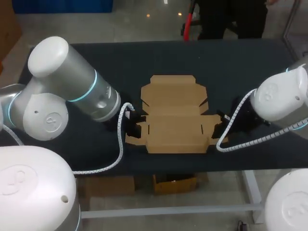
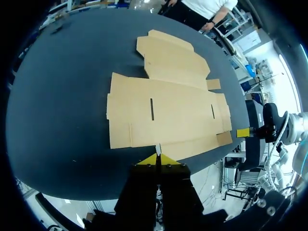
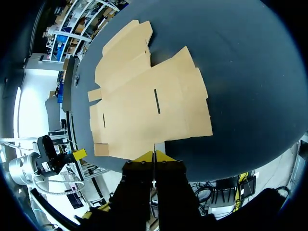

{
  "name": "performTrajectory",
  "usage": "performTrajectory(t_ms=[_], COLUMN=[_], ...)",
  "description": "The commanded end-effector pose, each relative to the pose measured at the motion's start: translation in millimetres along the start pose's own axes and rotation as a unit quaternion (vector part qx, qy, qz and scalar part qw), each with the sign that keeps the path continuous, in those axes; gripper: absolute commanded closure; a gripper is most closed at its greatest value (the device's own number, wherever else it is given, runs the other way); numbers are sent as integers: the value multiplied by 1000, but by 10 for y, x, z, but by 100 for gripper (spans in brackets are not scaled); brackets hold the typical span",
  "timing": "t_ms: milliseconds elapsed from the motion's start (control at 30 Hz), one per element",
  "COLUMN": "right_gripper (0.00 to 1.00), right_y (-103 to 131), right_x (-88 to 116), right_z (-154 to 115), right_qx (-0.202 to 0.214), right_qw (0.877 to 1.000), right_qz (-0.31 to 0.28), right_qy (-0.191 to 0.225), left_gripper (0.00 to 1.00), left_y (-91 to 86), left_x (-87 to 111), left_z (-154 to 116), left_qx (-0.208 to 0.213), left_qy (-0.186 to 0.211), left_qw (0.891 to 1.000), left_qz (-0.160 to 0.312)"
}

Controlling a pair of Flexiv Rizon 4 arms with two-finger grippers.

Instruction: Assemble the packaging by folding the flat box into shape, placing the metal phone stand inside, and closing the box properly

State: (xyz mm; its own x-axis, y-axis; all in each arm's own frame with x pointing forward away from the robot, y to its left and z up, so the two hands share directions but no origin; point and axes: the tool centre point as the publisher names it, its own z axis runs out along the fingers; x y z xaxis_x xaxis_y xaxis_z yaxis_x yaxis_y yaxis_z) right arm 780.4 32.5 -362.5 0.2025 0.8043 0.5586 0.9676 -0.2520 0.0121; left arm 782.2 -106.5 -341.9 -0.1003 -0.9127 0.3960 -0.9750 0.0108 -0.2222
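flat box (image 1: pixel 173 115): brown matte cardboard, die-cut flaps, two slits, unfolded on dark table (image 1: pixel 120 62) | left pincer (image 2: pixel 158 159), right pincer (image 3: pixel 154 156): tips pressed together

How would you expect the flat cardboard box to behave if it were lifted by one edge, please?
The flat cardboard box looks thin and lies fully flat, so it is probably light and may slide when pushed. Its creases, slots and flaps suggest it would likely sag or fold along them rather than stay rigid.

Dark blue-black matte tabletop (image 1: pixel 216 62) fills middle band of frame, left to right; front edge crosses lower middle.
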Motion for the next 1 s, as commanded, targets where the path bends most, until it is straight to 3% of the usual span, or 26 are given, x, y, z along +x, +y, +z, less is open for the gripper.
performTrajectory(t_ms=[33,500,567,700,767,800,833,867,1000], right_gripper=[100,100,96,68,66,63,61,58,55], right_y=[100,485,566,696,773,823,854,890,1021], right_x=[-69,-94,-104,-99,-98,-96,-95,-97,-97], right_z=[-157,-306,-322,-359,-377,-383,-386,-390,-395], right_qx=[24,9,10,4,2,-1,-1,-3,-5], right_qw=[997,994,993,992,992,992,992,991,990], right_qz=[-3,-10,-11,-11,-12,-11,-12,-14,-24], right_qy=[78,111,118,123,129,127,129,131,142], left_gripper=[100,100,91,65,45,21,5,0,0], left_y=[-14,-359,-417,-548,-612,-653,-684,-713,-837], left_x=[-72,-289,-322,-392,-416,-430,-439,-449,-496], left_z=[-111,-243,-261,-302,-314,-318,-316,-311,-298], left_qx=[3,4,7,11,12,14,15,15,14], left_qy=[11,38,38,44,45,46,47,48,51], left_qw=[1000,999,999,999,999,999,999,998,998], left_qz=[7,20,20,21,21,22,23,25,28])
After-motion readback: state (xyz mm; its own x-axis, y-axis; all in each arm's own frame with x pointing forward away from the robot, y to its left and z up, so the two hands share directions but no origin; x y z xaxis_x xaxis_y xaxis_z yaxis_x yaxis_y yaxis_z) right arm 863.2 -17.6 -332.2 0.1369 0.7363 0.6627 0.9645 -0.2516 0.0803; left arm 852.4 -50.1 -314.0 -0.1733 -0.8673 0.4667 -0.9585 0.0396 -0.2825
